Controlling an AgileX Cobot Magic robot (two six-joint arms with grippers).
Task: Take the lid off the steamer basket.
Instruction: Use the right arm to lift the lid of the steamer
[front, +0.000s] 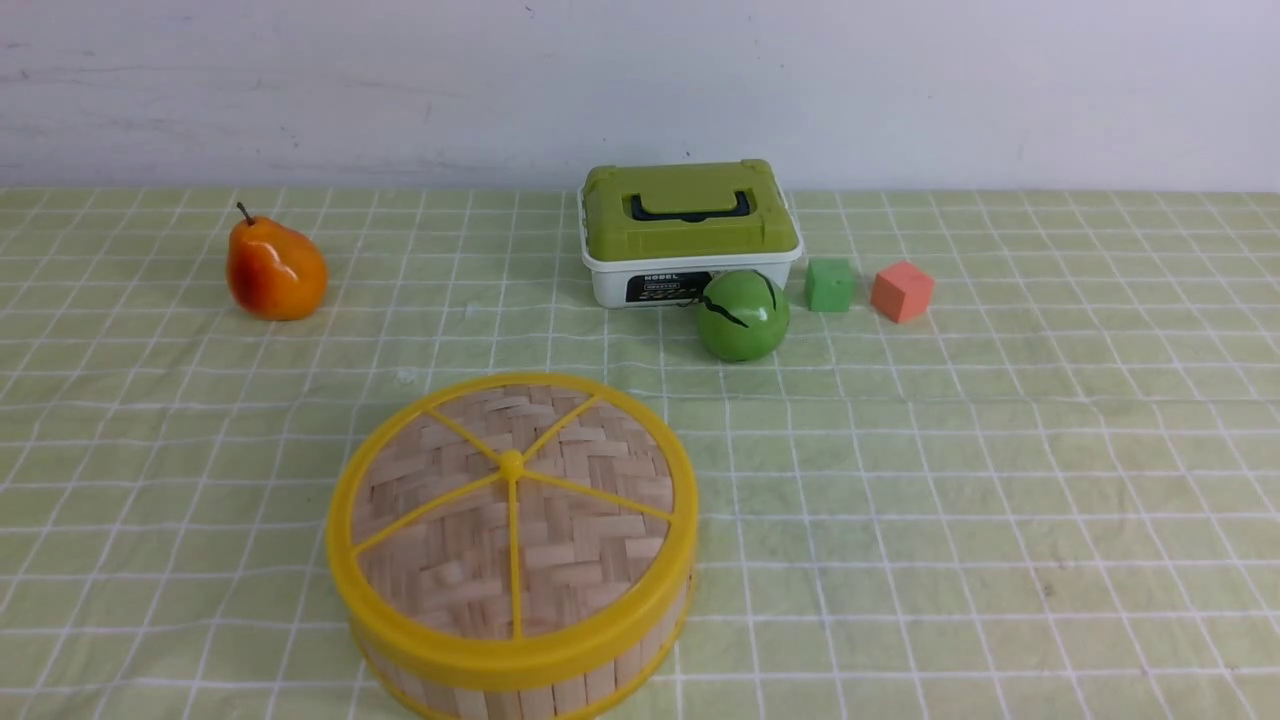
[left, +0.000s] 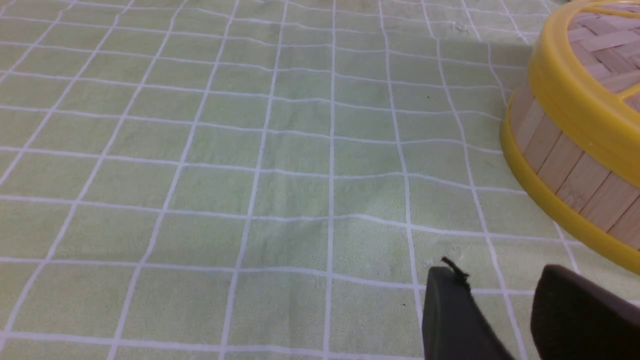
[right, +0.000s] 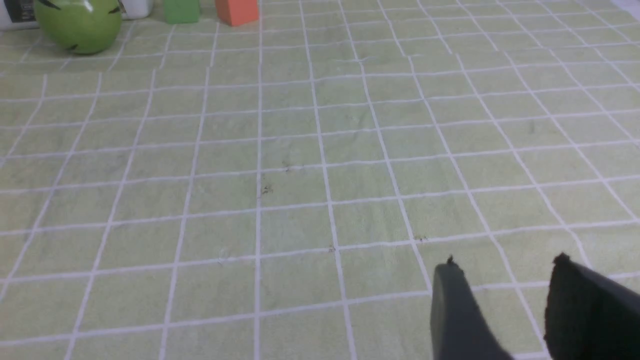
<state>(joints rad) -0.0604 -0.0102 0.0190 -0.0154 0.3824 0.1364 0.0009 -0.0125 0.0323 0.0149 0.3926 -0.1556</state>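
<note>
The lid (front: 512, 500), a woven bamboo disc with a yellow rim, spokes and centre knob, sits on the steamer basket (front: 560, 685) at the near middle-left of the table. Neither arm shows in the front view. In the left wrist view my left gripper (left: 497, 280) is open and empty above the cloth, a short way from the basket wall (left: 565, 165); the lid's rim (left: 575, 100) shows there too. In the right wrist view my right gripper (right: 505, 270) is open and empty over bare cloth. The basket is out of that view.
A white box with a green lid (front: 688, 230) stands at the back middle. A green ball (front: 742, 315), a green cube (front: 830, 285) and an orange cube (front: 902, 291) lie beside it. An orange pear (front: 275, 270) stands at the back left. A green checked cloth (front: 1000, 500) covers the table.
</note>
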